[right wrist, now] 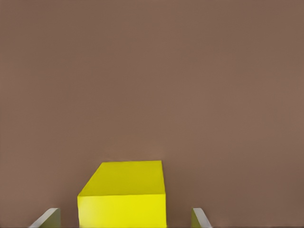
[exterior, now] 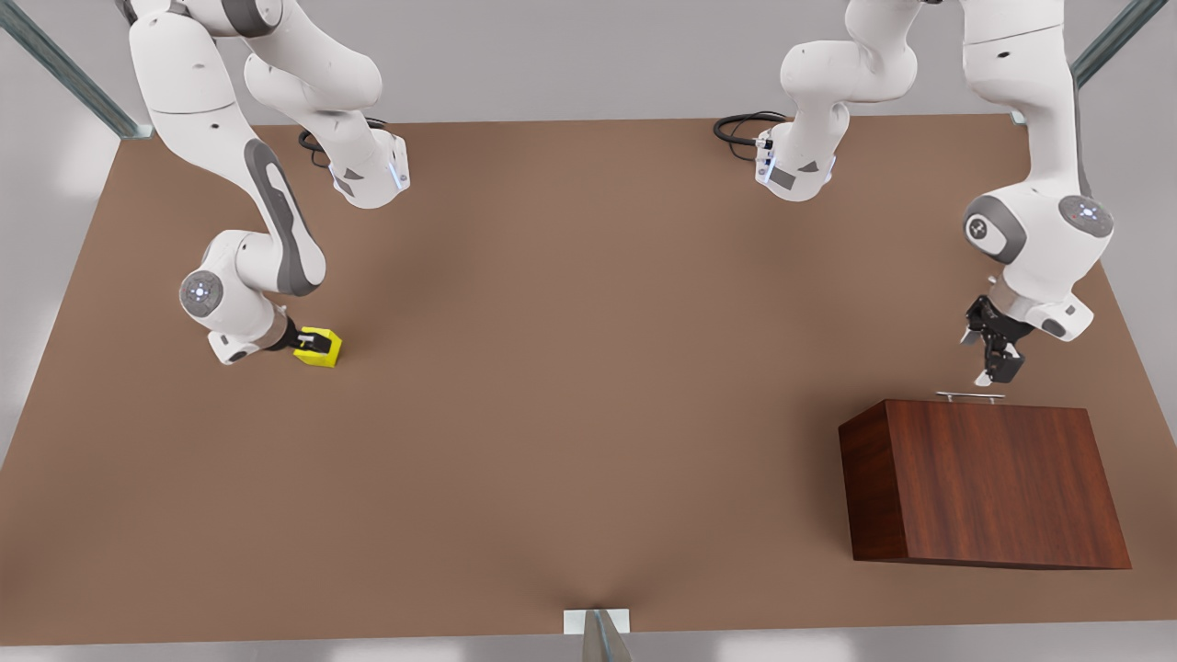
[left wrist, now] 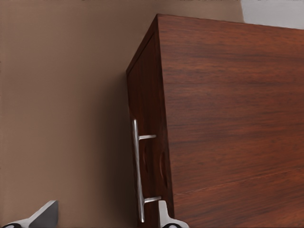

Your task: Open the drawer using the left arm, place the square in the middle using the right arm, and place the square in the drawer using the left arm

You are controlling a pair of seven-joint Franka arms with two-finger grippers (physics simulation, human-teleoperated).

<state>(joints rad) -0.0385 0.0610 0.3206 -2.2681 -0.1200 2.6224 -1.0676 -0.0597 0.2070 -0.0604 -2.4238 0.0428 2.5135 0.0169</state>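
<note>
Front view puts the right claw (exterior: 315,345) low at the frame's left, its fingers apart on either side of the square (exterior: 319,348), which sits on the desk (exterior: 588,368). From the right wrist view, the two fingertips (right wrist: 47,218) stand a little clear of the yellow cube's (right wrist: 122,194) side faces, so nothing is clamped yet. Bare brown desk stretches away beyond the cube on all sides.

At the right of the front view, the left claw (exterior: 991,368) hangs just above the silver handle (exterior: 970,395) on the back edge of the cabinet (exterior: 984,483), not touching it. From the left wrist view, the fingers (left wrist: 45,216) are spread wide, one tip out over the desk and the other beside the near end of the handle (left wrist: 138,171), with the bar lying between them.

The drawer (left wrist: 147,128) is shut flush with the cabinet front, so its inside cannot be seen. The cabinet stands at the lower right of the front view, close to the desk's right edge. A wide stretch of open desk lies between it and the cube, well apart.
</note>
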